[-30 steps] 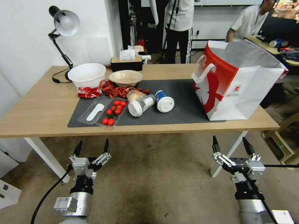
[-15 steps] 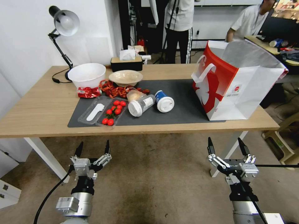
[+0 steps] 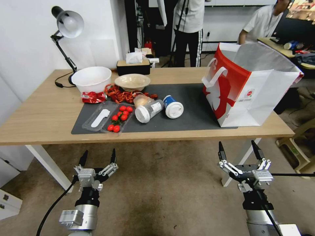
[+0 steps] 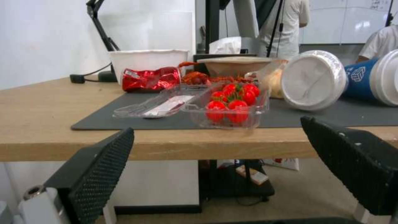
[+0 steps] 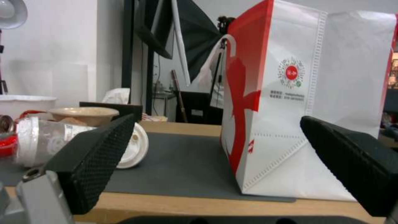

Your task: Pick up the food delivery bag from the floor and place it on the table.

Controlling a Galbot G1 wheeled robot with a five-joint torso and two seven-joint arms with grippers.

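Observation:
The red-and-white food delivery bag (image 3: 249, 88) stands upright on the right end of the light-wood table (image 3: 42, 114), partly on the dark grey mat, with its white strap handles facing left. My right gripper (image 3: 237, 143) hangs open just below the table's front edge, in front of the bag (image 5: 290, 124) and apart from it. My left gripper (image 3: 99, 151) is open over the brownish carpet floor (image 3: 164, 190), below the table edge (image 4: 41, 146), and holds nothing.
On the mat lie two tipped cups (image 3: 174, 106), a clear tray of cherry tomatoes (image 3: 119, 118), red scraps and two bowls (image 3: 92, 78). A desk lamp (image 3: 67, 24) and a tissue box (image 3: 133, 65) stand behind. A white table leg (image 3: 241, 157) is beside my right gripper.
My right gripper has shifted slightly left. My left gripper has sunk a little. The bag and the table items have stayed put.

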